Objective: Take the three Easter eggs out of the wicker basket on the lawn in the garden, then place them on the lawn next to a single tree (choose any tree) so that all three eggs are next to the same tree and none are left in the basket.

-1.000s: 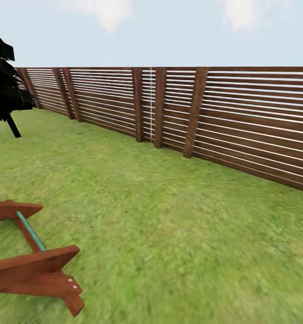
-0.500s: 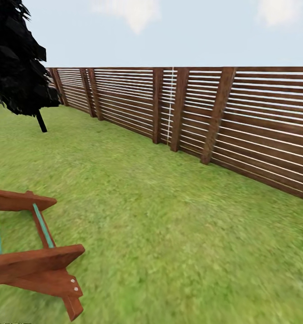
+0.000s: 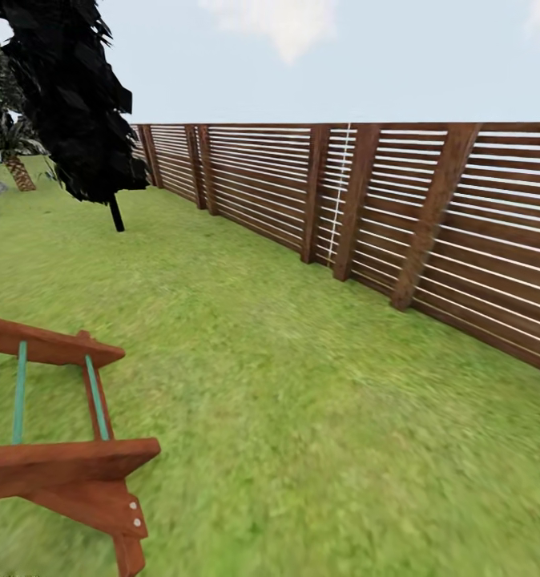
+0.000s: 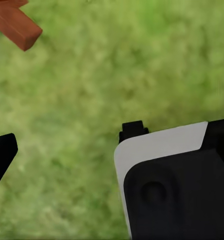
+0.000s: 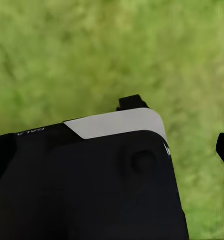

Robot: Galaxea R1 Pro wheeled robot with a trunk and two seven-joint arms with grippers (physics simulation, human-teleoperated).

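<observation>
In transit, both pincers open and empty, over mottled green grass lawn (image 3: 302, 417).
Red-brown wooden frame with teal rungs (image 3: 62, 465) near left; brown slatted fence (image 3: 430, 232) beyond. Basket and eggs unlocated; judged risk: base clipping the frame.

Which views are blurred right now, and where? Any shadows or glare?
Head view: the lawn smears toward the bottom edge, while the fence and the black tree stay sharper; no cast shadows or glare under the tree or the wooden frame. Left wrist view: grass soft and mottled throughout. Right wrist view: same soft grass, flat even light.
</observation>
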